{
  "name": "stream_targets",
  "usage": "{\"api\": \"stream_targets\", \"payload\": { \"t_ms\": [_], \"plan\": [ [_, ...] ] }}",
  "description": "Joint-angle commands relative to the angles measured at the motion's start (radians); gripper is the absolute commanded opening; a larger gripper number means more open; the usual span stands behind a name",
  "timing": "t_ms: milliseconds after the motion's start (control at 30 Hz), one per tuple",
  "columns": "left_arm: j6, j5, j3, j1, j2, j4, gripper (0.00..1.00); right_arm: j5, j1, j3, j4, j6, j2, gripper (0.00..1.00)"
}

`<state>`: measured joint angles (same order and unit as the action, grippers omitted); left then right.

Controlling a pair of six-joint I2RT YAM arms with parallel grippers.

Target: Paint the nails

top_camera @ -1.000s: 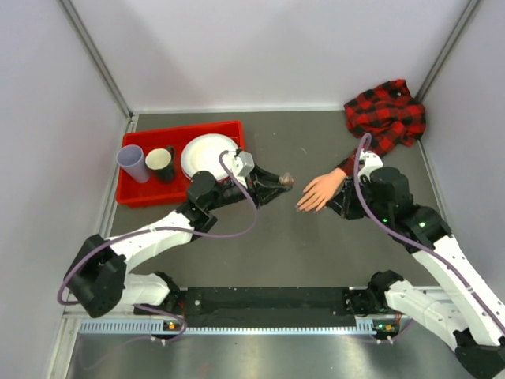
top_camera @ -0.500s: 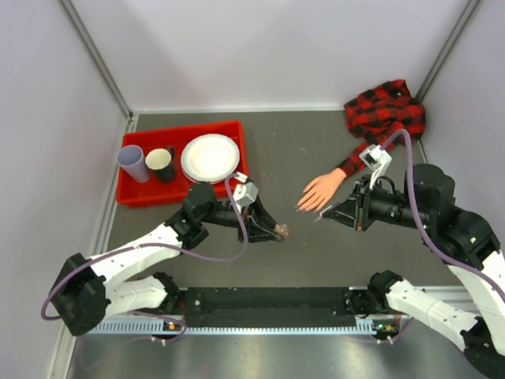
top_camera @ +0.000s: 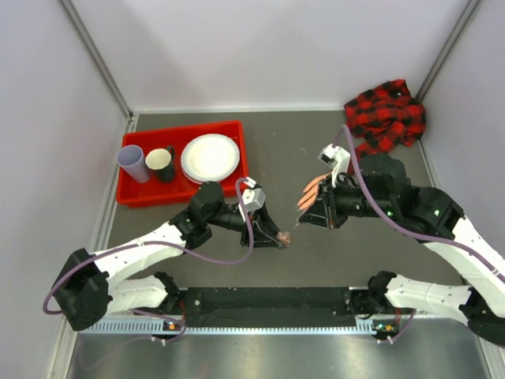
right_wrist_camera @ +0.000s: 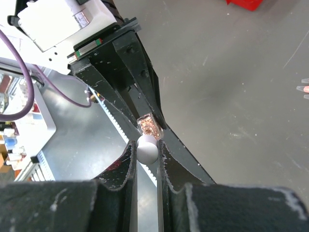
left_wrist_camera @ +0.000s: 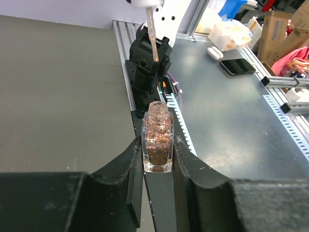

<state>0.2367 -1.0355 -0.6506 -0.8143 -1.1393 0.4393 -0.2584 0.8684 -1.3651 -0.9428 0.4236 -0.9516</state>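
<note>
On grey table [top_camera: 276, 150]: peach mannequin hand [top_camera: 313, 189] with red-and-black plaid sleeve [top_camera: 385, 117]. Long way slanting from far right corner down toward middle, mostly hidden under right arm.

Held by left gripper [left_wrist_camera: 158, 150], jaws pressed in on it: small clear square bottle [left_wrist_camera: 158, 137] of coppery glitter polish, standing up, neck open.

Pinched in right gripper [right_wrist_camera: 147, 151]: small round white cap [right_wrist_camera: 147, 148], right above bottle, with what looks like thin brush stick [left_wrist_camera: 152, 36] hanging under.

Tiny nails [right_wrist_camera: 304, 89]: at fingertips, just past right gripper, toward far side of table, away from bottle. Right arm nearer. Next, probably, short swing of brush over to bottle.

No brand, label or writing to read.
</note>
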Motion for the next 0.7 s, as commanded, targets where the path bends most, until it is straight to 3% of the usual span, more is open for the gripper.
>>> {"api": "stream_targets", "payload": {
  "t_ms": [0,667],
  "plan": [
    [-0.025,-0.014,-0.038,-0.006,0.012,0.021,0.0,0.028,0.046,-0.006,0.059,0.017,-0.016,0.0],
    [-0.048,0.012,-0.038,-0.006,0.013,0.009,0.0,0.05,0.081,0.047,0.061,0.03,-0.041,0.0]
  ]
}}
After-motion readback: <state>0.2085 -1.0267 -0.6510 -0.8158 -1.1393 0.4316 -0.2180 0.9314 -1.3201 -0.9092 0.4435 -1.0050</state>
